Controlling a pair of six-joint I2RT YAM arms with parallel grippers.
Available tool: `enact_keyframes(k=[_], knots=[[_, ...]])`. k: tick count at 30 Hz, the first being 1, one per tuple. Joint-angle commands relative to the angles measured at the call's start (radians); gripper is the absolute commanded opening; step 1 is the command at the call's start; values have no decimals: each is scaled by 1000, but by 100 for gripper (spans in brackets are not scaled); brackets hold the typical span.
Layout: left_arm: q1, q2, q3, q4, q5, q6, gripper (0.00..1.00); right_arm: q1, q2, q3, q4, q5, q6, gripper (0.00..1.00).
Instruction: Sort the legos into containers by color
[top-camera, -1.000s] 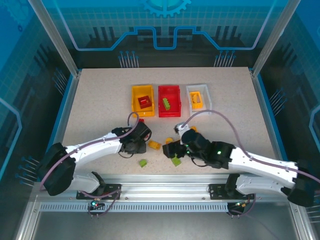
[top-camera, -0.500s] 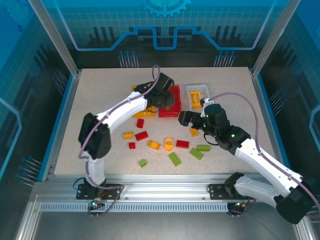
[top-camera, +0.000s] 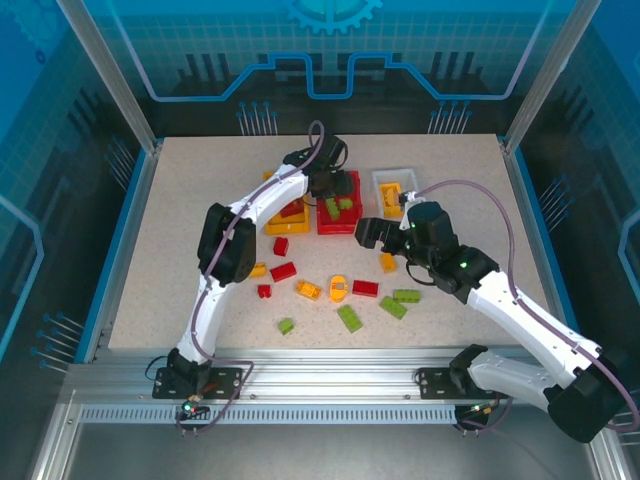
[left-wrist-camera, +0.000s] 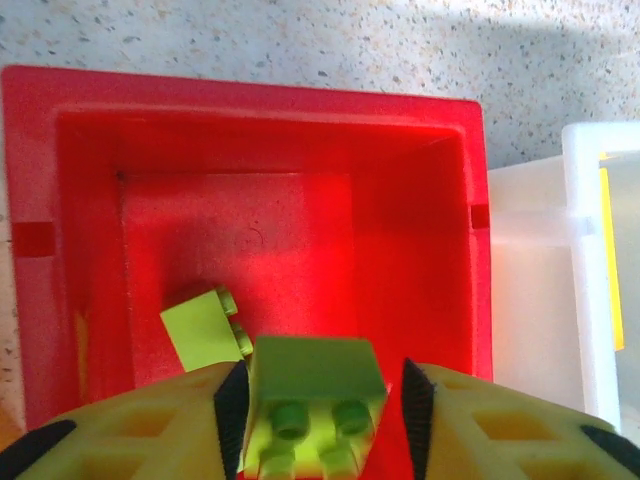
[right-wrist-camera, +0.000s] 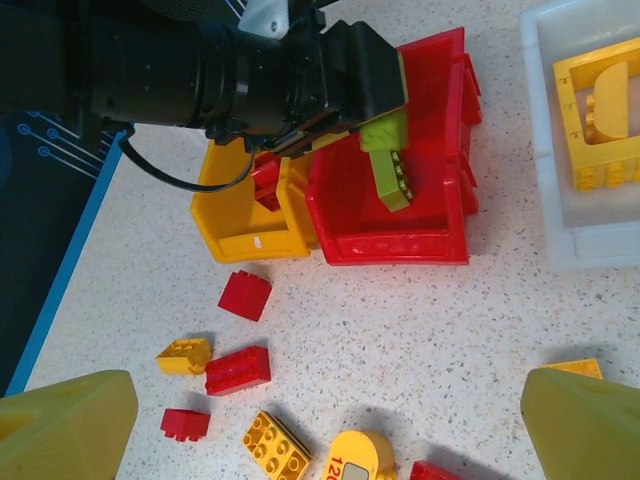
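Item, printed marking: dark digits reading "12", followed by a further character cut by the lower edge of the frame and not surely read, are borne on the pale, rounded face of a rounded yellow-orange lego (right-wrist-camera: 352, 463), which is seen lying on the speckled table (right-wrist-camera: 480, 330) in the right wrist view. In the top external view the same piece (top-camera: 338, 289) is recorded among the loose bricks, but its print is too small there to be made out. Item, graphic sign: a light-blue gear emblem (top-camera: 331, 12), cropped by the upper edge, is carried on the blue back panel (top-camera: 200, 50).
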Motion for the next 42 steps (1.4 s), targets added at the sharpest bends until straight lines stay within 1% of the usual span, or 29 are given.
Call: enact_keyframes(k=[1,4,7,10,14,16,19,23,27,29,32,34,36,40,42], knots=[[-5,-84,5,-21,20,10,53,-13,7,25,-15,-17,-22,100],[-4,-158,-37,-13,18,7,53,-12,6,26,-51,-8,-32,99],[-9,-264,-127,25,20,-9,52,-13,5,27,-126,21,-30,95],[-26,-399,-278,83,18,-22,52,-11,19,32,-208,55,-32,91],[-76,-612,-517,167,17,-38,53,1,69,44,-304,96,-55,86],[-112,-721,-651,212,18,-58,54,2,114,43,-341,114,-75,85],[-194,-873,-861,293,12,-96,55,-9,226,52,-362,118,-151,83],[-325,-1075,-1114,419,-45,-188,57,-45,410,105,-360,72,-263,80],[-448,-1215,-1297,509,-145,-273,59,-93,539,143,-338,50,-294,75],[-488,-1246,-1338,519,-177,-290,59,-113,582,159,-335,51,-300,71],[-516,-1259,-1356,501,-199,-306,59,-132,637,182,-329,24,-308,63],[-521,-1257,-1354,497,-201,-304,59,-135,664,188,-318,14,-314,59],[-524,-1253,-1343,499,-204,-294,59,-139,688,193,-308,9,-316,52],[-524,-1232,-1314,496,-204,-275,59,-151,717,202,-294,-4,-313,42],[-524,-1223,-1301,499,-202,-270,59,-152,710,205,-297,15,-311,33]])
